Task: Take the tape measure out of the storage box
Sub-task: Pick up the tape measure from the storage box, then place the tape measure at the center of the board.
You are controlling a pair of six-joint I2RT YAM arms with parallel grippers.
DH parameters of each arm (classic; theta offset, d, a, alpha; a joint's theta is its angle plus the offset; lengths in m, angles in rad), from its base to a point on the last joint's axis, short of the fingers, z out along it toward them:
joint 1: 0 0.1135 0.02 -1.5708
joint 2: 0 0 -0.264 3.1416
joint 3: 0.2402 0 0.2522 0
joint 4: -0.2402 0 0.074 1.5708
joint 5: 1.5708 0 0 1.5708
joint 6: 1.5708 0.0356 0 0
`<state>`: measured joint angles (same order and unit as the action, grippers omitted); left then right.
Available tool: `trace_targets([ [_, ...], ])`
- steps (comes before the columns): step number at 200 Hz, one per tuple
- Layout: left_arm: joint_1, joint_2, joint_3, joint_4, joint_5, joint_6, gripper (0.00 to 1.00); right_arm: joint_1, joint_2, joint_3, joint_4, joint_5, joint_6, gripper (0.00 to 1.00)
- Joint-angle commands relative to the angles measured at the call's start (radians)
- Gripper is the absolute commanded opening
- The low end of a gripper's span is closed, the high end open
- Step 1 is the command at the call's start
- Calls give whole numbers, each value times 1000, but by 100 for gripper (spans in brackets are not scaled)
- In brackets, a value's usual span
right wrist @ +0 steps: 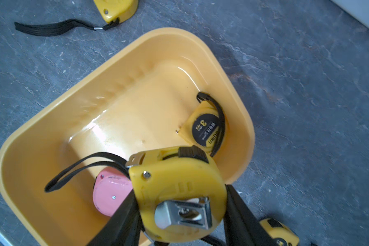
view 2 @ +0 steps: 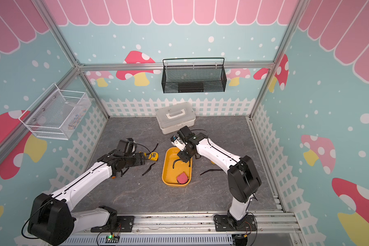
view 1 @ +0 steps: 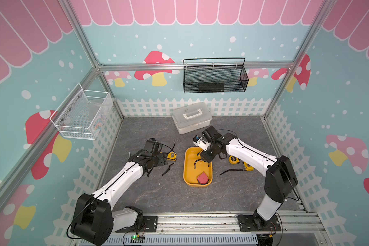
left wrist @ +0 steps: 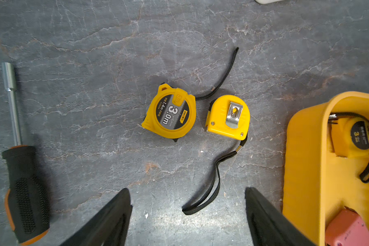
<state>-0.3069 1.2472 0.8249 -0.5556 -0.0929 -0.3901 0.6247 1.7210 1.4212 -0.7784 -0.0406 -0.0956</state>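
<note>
- My right claw (right wrist: 181, 190) is clamped on a yellow tape measure (right wrist: 175, 176). There is a finger on either side of it, and its metal belt clip faces my wrist camera.
- I hold that tape measure over one end of the storage box (right wrist: 179, 34), and its black strap (right wrist: 73, 172) loops out above the box's inside. In both top views this is the far end of the box. I cannot tell whether the tape measure is above the rim.
- Inside the box a second yellow tape measure (right wrist: 205, 130) lies label up against a corner, with its strap curled round it.
- A pink tape measure (view 1: 202, 177) lies at the near end of the box.
- My left claw (left wrist: 186, 189) is spread wide and holds nothing. It hovers over the grey worktop (left wrist: 73, 42) beside the box.
- Below it lie a label-up tape measure (left wrist: 170, 112) and, just beside it, a clip-up tape measure (left wrist: 228, 115).
- A nut driver (left wrist: 26, 191) with a black and orange handle lies well apart from them.
- On my right of the box, an inner right-side tape measure (view 1: 233, 159) and an outer right-side tape measure (view 1: 248, 167) lie on the worktop.
- A white lidded case (view 1: 191, 118) stands at the back.
</note>
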Motion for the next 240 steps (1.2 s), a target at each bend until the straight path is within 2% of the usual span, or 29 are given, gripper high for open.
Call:
trace_targets([
  [1,8,-7,-10,8,9,-2,84,-59,-68,-1,-35,15,9,54],
  [41,8,5,-4,8,17,3,85,-177,-80,-34,-45,14,5,54],
  [96,8,12,-1,10,24,3,85,-346,34,-5,-21,-3,31,53],
  [176,8,13,2,10,33,5,85,-467,290,150,-7,37,54,53],
  [240,8,17,5,11,36,6,85,-562,350,156,13,52,112,53],
])
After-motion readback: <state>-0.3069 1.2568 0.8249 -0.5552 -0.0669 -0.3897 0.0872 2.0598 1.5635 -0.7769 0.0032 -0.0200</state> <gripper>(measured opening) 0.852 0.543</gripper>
